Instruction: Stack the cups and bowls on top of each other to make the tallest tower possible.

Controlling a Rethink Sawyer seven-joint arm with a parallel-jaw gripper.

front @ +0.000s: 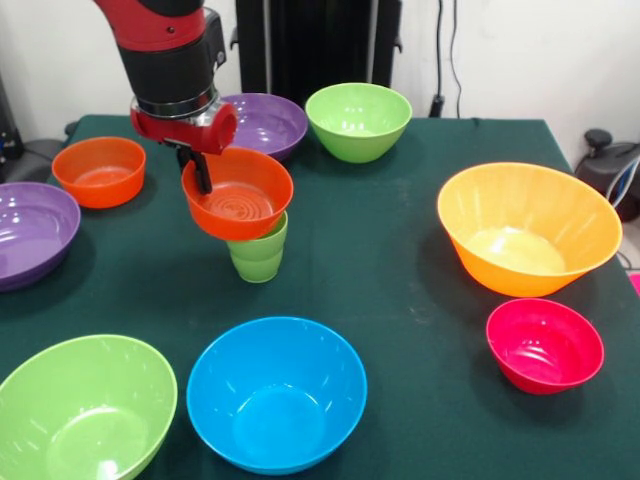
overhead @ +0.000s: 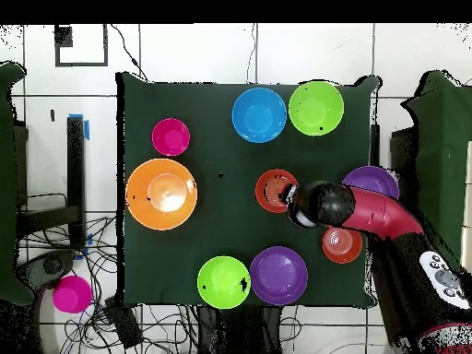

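Observation:
A small orange-red bowl (front: 240, 197) (overhead: 274, 190) sits tilted on top of the upright light-green cup (front: 259, 250) near the table's middle; this is the tower. My gripper (front: 203, 183) (overhead: 289, 194) is shut on the bowl's rim on the left side in the front view, one black finger (front: 202, 172) reaching inside it. In the overhead view the bowl hides the cup. The other bowls lie separately around the table.
Around the table are a second orange-red bowl (front: 98, 172), two purple bowls (front: 30, 230) (front: 262, 122), two lime-green bowls (front: 358, 120) (front: 85, 410), a blue bowl (front: 276, 392), a large orange bowl (front: 528, 228) and a pink-red bowl (front: 545, 345).

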